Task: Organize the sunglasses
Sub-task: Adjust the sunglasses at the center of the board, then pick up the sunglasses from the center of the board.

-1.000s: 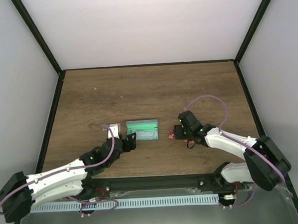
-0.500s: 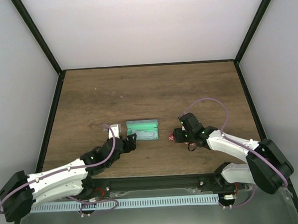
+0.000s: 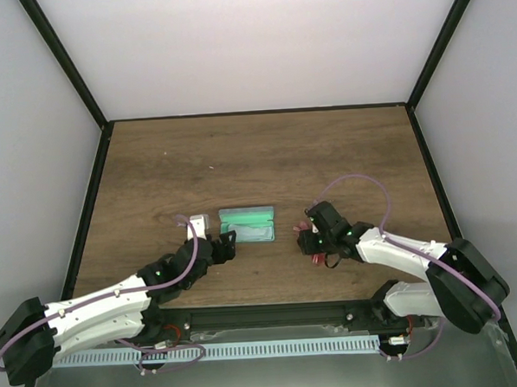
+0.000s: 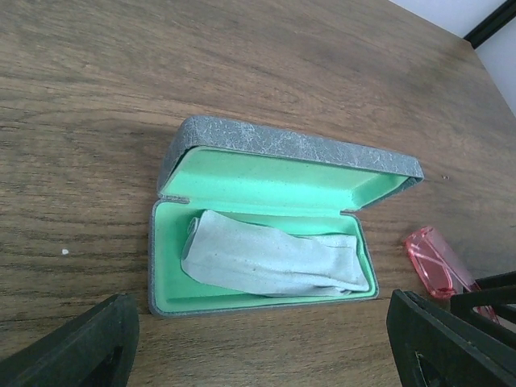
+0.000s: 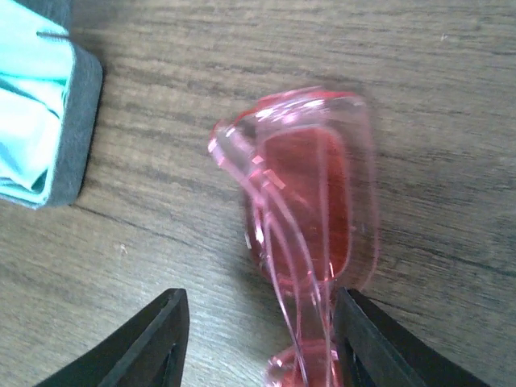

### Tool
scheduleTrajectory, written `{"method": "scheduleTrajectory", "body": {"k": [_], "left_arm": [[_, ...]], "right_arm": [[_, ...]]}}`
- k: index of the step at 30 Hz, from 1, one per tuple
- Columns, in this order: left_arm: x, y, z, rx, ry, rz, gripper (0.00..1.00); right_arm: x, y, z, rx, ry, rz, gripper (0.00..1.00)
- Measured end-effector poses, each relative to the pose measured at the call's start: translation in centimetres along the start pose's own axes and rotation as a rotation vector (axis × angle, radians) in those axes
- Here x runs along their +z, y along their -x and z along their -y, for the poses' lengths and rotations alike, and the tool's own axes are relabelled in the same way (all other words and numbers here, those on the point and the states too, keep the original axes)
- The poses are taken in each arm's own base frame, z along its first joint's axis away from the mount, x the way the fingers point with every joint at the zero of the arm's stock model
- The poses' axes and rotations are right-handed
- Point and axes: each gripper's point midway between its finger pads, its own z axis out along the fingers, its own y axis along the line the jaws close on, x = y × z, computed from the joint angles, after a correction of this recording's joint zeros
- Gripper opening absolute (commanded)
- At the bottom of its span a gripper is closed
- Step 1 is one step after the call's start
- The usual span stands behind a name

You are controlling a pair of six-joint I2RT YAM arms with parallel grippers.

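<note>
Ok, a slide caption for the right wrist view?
Right gripper open, straddling the red sunglasses on the wooden table, beside a corner of the case.

A brown wood-grain table (image 3: 256, 150) fills the enclosure, with white walls (image 3: 259, 37) on three sides. A grey-blue rectangular case (image 3: 247, 222) lies open on it, toward 6 o'clock from the table's middle. Its lid (image 4: 282, 145) stands up on the 12 o'clock side, showing mint-green lining. A crumpled light blue cloth (image 4: 266, 258) lies inside the tray, stretched from 9 to 3 o'clock.
</note>
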Motion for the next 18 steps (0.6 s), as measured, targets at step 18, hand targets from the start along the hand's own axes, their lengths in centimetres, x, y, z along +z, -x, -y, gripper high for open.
{"method": "scheduleTrajectory", "body": {"k": [18], "left_arm": [[0.2, -0.3, -0.3, 0.009, 0.016, -0.009, 0.86]], "right_arm": [[-0.2, -1.3, 1.4, 0.056, -0.110, -0.026, 0.15]]}}
